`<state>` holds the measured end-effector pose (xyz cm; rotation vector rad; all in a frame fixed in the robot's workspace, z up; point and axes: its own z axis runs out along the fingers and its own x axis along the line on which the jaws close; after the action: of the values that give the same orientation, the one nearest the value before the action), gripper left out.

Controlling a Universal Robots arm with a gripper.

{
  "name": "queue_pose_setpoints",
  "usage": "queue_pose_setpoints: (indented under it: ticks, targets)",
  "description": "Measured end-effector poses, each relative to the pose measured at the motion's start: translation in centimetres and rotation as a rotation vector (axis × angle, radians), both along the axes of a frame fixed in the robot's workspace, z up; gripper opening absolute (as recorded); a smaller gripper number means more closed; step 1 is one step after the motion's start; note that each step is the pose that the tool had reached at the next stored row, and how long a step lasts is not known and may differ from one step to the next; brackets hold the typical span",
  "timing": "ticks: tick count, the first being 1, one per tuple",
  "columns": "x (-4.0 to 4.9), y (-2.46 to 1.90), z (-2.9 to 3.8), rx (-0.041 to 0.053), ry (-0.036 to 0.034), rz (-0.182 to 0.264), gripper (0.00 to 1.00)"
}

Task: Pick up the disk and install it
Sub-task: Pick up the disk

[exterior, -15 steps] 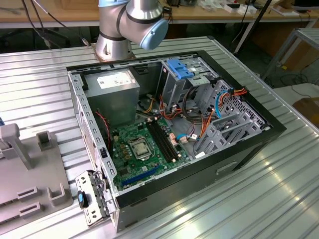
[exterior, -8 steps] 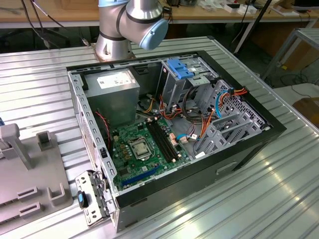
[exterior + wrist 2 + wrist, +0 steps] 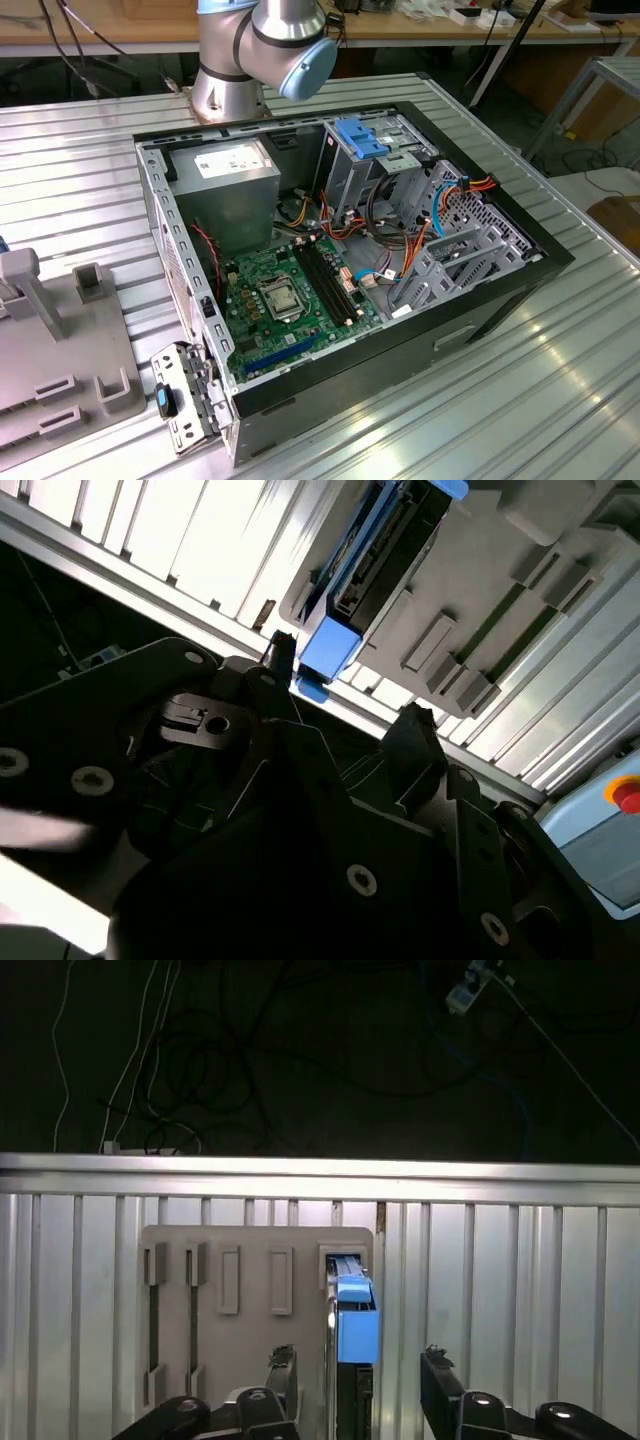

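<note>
Arm (image 3: 262, 45) silver-grey metal w/ light-blue joint cap (image 3: 308, 62). Black angular gripper (image 3: 358, 1360), 2 slim fingers (image 3: 284, 1375), silver screws (image 3: 361, 880).

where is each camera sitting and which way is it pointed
Exterior view: off the arm, above, looking down into the open computer case on the ribbed table; the arm's base shows at the case's far side.
First wrist view: on the arm, looking past the tool at the disk standing in the grey holder.
Second wrist view: on the arm, close behind the tool's dark body, facing the same disk and holder.
Shared: both wrist views show the open tool straddling the disk.
</note>
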<state>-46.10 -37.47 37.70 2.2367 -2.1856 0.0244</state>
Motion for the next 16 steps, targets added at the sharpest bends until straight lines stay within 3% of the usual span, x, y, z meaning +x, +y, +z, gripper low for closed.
queue_pose_setpoints:
  ticks: [1, 2, 8, 12, 16]
  targets:
    - [-0.06, 0.00, -0.22, 0.0000, -0.0004, 0.003, 0.60]
    - [-0.07, -0.01, -0.36, 0.0000, -0.0004, 0.008, 0.66]
    - [-0.08, -0.11, -1.48, -0.0001, -0.0028, 0.015, 0.66]
    - [-0.05, -0.15, -2.53, -0.0001, -0.0030, -0.020, 0.66]
    - [-0.05, -0.15, -3.47, -0.0001, -0.0040, -0.021, 0.66]
